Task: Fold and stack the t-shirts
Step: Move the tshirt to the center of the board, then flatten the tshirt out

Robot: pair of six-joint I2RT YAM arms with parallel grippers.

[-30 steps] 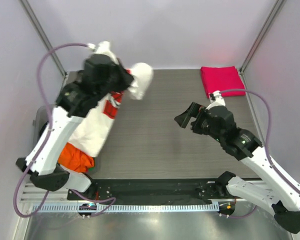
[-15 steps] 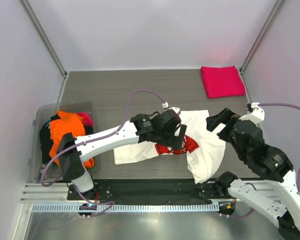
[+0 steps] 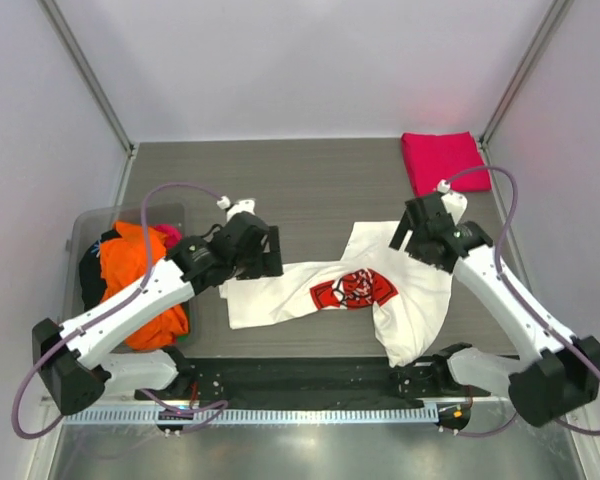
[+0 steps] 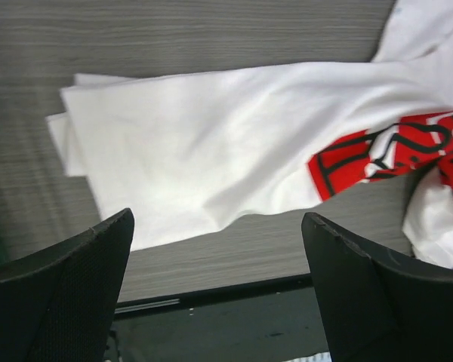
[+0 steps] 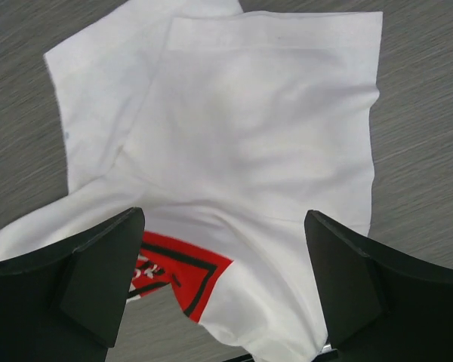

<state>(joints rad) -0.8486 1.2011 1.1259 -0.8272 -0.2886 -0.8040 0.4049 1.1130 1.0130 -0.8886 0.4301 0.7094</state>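
Left arm pulled back off white t-shirt [image 3: 410, 300], left pincer [image 3: 264, 253] wide, right pincer [image 3: 413, 229] wide, elbows bent.

**Desk** [image 3: 320, 190]: grey wood-grain surface, matt, with fine streaks.
**White t-shirt** [image 4: 211, 151]: soft matt cloth, lightly creased, with a stitched hem. Its red panel [image 3: 352, 291] is a flat print without sheen.
**Pink-red t-shirt** [image 3: 442, 162], far right corner: smooth matt cloth.
**Orange t-shirt** [image 3: 130, 265]: crumpled matt cloth, lying in the bin [image 3: 110, 212] at the left edge. The bin is clear, faintly glossy plastic.
**Left fingers** [image 4: 60, 302]: black, matt, finely pitted faces.
**Right fingers** [image 5: 98, 279]: black, matt, smoother.
**Arm shells** [image 3: 120, 315]: smooth white plastic with a slight gloss.
**Cable** [image 3: 170, 187]: smooth mauve sheathing.
**Rail** [image 3: 300, 413], near edge: bare pale metal.
**Sheet** [image 3: 280, 450] beside the rail: brushed metal, dull shine.
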